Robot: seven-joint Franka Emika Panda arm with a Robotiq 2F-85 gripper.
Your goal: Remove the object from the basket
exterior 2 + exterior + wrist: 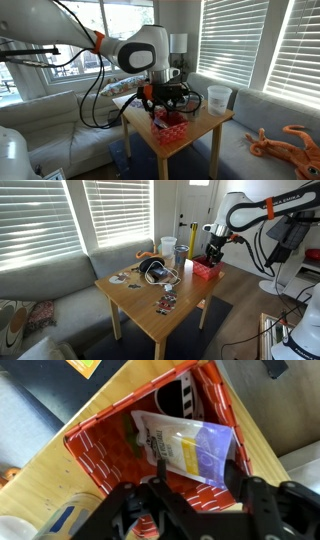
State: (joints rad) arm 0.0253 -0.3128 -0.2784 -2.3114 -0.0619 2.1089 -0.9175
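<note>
The red basket [88, 458] sits at the edge of the wood table [140, 298]; a flat packet [190, 445], white, yellow and purple, lies inside it; a dark thing lies behind the packet, but I cannot tell what it is; the gripper [197, 495] hangs just over the basket, pointing down; its fingers [160, 478] are spread wide apart over the near end of the packet, holding nothing; a clear cup [168, 248] stands near the basket on the table.
</note>
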